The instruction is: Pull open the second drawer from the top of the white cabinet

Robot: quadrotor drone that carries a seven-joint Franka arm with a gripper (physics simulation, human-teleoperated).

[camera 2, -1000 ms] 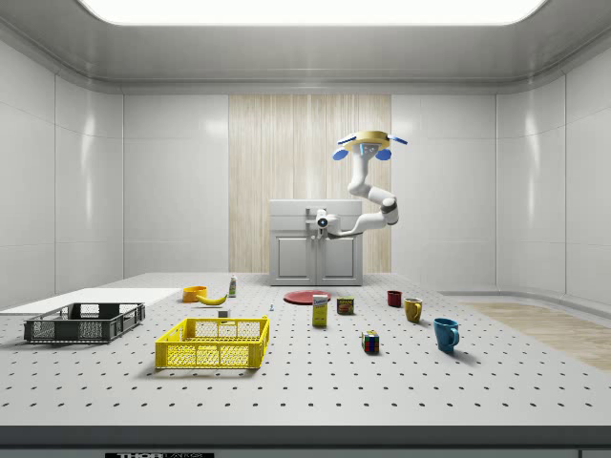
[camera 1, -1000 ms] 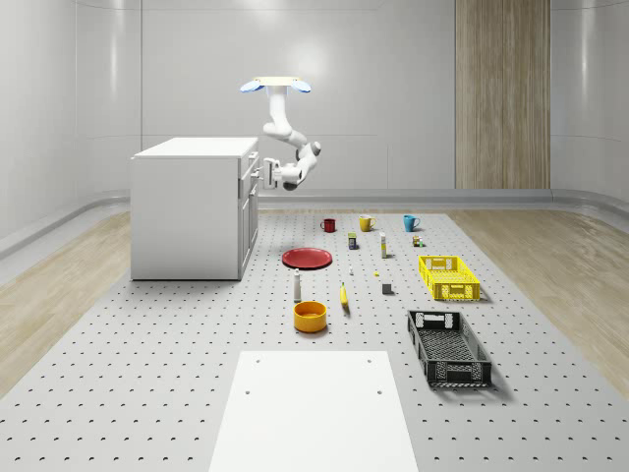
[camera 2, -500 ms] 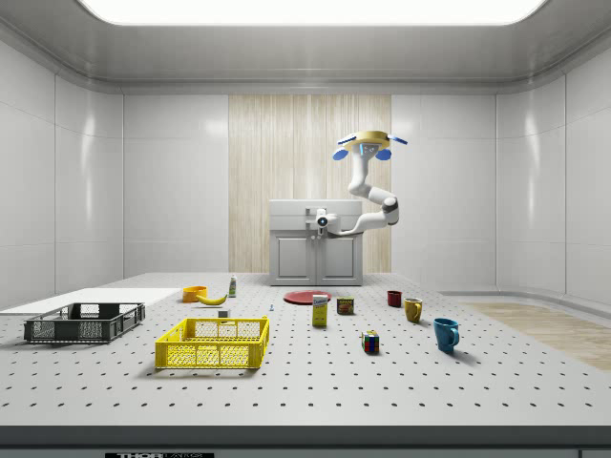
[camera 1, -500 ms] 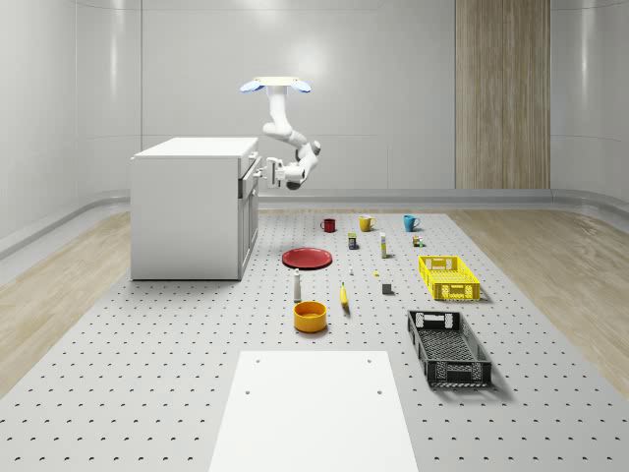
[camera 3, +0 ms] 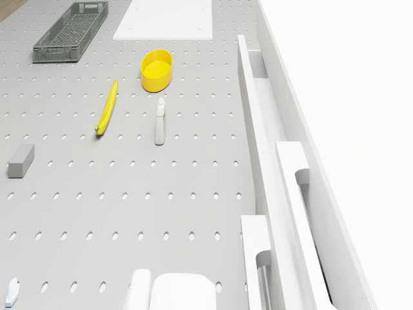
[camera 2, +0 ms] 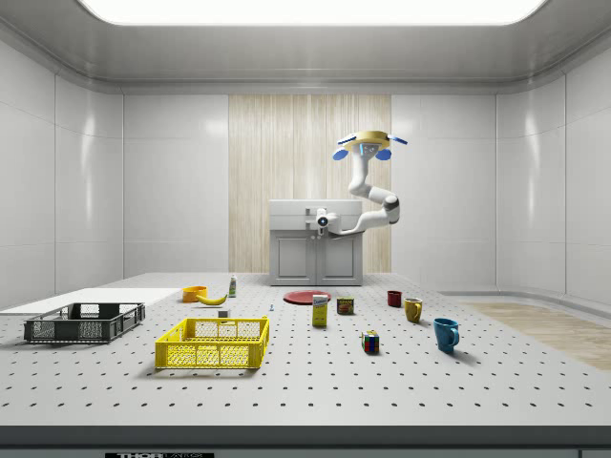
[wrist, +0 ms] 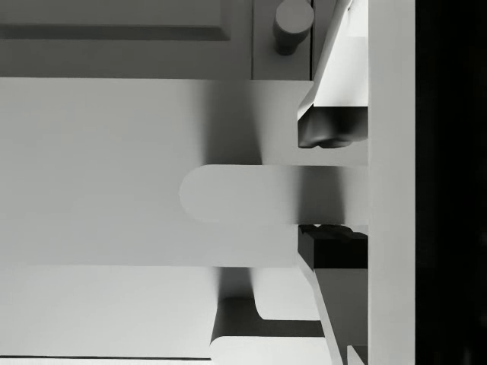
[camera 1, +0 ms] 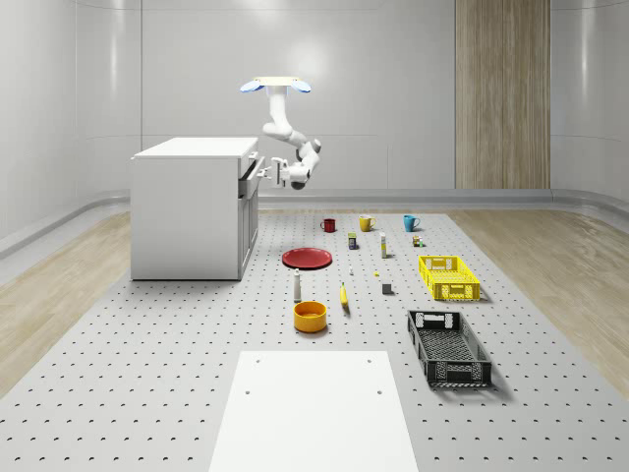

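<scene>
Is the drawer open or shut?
A bit open: the drawer juts from the cabinet front, the gripper clamped on its handle.

I've got the drone (camera 1: 275, 87) hovering in the air, arm (camera 1: 285, 133) bent down and folded sideways, gripper (wrist: 332, 186) level with its two fingers (wrist: 329, 131) closed around a handle.

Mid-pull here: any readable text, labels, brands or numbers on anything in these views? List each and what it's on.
No text reads clearly.
Small box: printed label, too small to read.
Can: printed label, too small to read.
Strip at the side view's bottom edge: lettering cut off, unreadable.
White cabinet, its drawer handle at the hand, and both crates: no markings.
</scene>
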